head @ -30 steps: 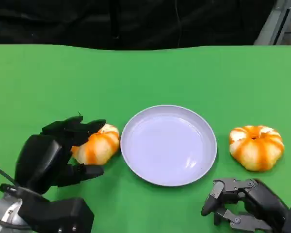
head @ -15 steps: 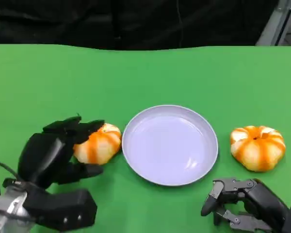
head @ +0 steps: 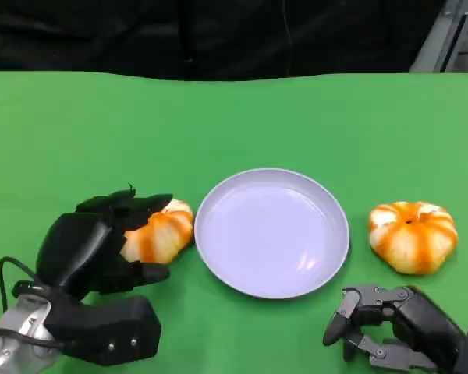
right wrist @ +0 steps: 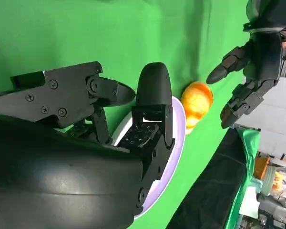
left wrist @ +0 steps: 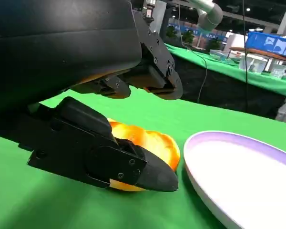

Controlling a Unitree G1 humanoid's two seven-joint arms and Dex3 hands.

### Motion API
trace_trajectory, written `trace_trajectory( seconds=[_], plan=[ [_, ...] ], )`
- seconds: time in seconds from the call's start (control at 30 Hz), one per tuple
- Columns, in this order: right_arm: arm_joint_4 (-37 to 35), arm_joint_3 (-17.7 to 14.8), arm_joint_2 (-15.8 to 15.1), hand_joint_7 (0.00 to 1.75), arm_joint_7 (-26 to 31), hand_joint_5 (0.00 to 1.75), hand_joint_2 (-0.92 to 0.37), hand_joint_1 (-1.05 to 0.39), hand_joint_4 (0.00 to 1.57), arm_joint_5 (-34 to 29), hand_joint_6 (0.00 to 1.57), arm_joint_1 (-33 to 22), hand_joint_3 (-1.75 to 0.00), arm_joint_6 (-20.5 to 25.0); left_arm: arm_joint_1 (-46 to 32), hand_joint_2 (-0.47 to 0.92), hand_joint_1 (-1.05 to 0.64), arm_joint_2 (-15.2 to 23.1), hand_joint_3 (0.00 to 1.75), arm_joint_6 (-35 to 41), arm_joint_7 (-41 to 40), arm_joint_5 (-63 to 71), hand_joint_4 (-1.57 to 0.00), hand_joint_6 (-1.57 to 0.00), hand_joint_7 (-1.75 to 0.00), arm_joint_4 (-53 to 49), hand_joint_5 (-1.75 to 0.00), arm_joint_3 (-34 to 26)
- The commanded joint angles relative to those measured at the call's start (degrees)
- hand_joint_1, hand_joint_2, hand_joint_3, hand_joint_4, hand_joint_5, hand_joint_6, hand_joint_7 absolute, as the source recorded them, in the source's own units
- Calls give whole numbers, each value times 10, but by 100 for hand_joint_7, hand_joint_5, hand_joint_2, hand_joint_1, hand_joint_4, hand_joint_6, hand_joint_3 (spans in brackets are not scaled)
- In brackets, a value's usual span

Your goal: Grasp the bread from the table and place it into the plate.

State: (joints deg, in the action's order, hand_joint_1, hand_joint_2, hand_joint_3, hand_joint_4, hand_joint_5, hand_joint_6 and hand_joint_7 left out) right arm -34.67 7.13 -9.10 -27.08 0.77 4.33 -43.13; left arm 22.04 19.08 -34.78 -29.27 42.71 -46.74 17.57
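Two orange-and-white striped breads lie on the green table either side of a pale lilac plate. My left hand cups the left bread: fingers arch over its top and the thumb lies by its near side. In the left wrist view a gap of green shows between the upper fingers and the bread, while the thumb lies against it. The bread rests on the table beside the plate. My right hand rests near the front edge, holding nothing, below the right bread.
The green cloth runs back to a dark backdrop. The right wrist view looks past my own fingers across the plate to the left bread and my left hand.
My left forearm has shifted right and the hand has settled a little closer around the left bread. The bread, plate and right hand stay where they were.
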Motion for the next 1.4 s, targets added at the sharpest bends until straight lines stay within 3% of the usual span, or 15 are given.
trace_trajectory(
  seconds=[0.03, 0.2, 0.3, 0.47, 1.13, 1.27, 1.4],
  plan=[
    [5, -3, -7, 103, 4, 151, -92, -2, 72, 0, 83, -5, -46, 2, 8, 92, -84, 12, 11, 0, -10, -11, -40, -52, 0, -6, 0, 2],
    [5, -3, -7, 103, 4, 151, -92, -2, 72, 0, 83, -5, -46, 2, 8, 92, -84, 13, 11, 1, -10, -13, -40, -52, 0, -6, 0, 4],
    [10, -3, -6, 103, 7, 152, -92, -2, 72, -2, 83, -5, -47, 5, 55, 92, -82, -22, 17, 6, 12, -25, -46, -50, 0, -104, -2, 16],
    [10, -2, -6, 103, 9, 152, -92, -1, 72, -4, 83, -5, -47, 4, 85, 92, -80, -33, 17, 4, 19, -35, -49, -49, 0, -158, -2, 29],
    [12, -2, -6, 104, 14, 153, -92, -2, 72, -7, 82, -7, -47, -2, 116, 92, -73, -44, 11, 9, 25, -55, -50, -50, 0, -225, -1, 52],
    [11, -2, -6, 104, 14, 152, -92, -2, 72, -6, 82, -7, -46, -1, 116, 87, -25, -43, 3, 2, 30, -61, -51, -50, 0, -226, -1, 55],
    [9, -2, -6, 104, 14, 153, -92, -2, 72, -6, 82, -5, -46, -3, 116, 86, -3, -40, 1, -4, 37, -64, -51, -50, 0, -226, 0, 58]
  ],
)
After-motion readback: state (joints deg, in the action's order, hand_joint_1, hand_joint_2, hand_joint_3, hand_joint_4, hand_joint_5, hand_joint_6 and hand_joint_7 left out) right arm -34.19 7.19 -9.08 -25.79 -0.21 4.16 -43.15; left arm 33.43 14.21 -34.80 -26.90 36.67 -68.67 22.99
